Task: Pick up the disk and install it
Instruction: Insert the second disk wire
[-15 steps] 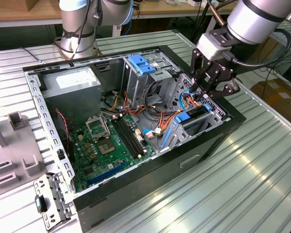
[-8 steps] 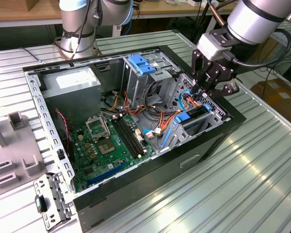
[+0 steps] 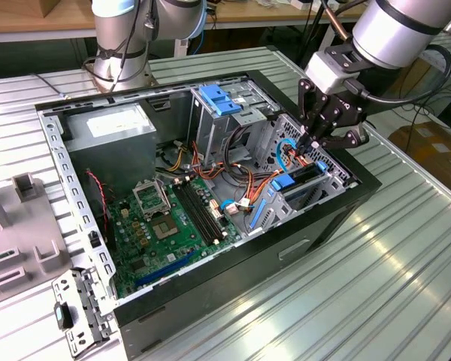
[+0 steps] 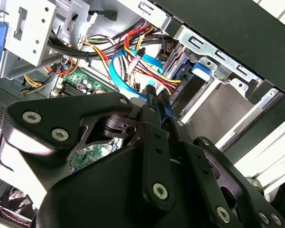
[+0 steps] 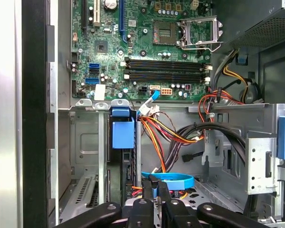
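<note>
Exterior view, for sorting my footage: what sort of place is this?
Probably a robotics lab bench for computer assembly: an open black desktop computer case on a ribbed aluminium table, with a silver robot arm reaching in.

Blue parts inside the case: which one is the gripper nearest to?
The looped flat blue cable, right at the gripper in the first wrist view. The ribbed blue bracket sits atop the tall drive cage, well away.

A robot arm [image 3: 395, 26] of smooth silver-grey tube sections, with a pale grey block at its wrist. Below it sits a black gripper [image 3: 313, 141] built from angular linkage plates (fastened with round silver screws), wrapped by a looping black cable [image 3: 406, 94].
</note>
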`<state>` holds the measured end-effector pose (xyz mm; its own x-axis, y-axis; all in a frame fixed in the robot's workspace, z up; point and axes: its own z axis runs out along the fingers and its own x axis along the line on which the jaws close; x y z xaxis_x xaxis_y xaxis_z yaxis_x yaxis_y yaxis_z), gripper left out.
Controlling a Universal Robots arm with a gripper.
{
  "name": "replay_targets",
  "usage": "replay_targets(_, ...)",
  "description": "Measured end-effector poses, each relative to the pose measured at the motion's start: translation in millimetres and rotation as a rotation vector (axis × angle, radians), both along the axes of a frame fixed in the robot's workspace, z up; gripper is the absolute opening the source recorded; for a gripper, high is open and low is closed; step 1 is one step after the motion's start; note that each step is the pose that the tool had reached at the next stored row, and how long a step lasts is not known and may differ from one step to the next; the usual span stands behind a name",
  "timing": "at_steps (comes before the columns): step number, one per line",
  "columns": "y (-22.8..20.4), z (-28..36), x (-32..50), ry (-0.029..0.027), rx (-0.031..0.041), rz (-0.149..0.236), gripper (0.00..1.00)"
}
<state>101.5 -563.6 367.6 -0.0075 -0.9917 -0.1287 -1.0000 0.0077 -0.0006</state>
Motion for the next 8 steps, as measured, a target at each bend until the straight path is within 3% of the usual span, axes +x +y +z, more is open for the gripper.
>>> replay_targets(8, -1.0, 0.0, 0.0, 0.0, -0.0001, 0.0, 0.16)
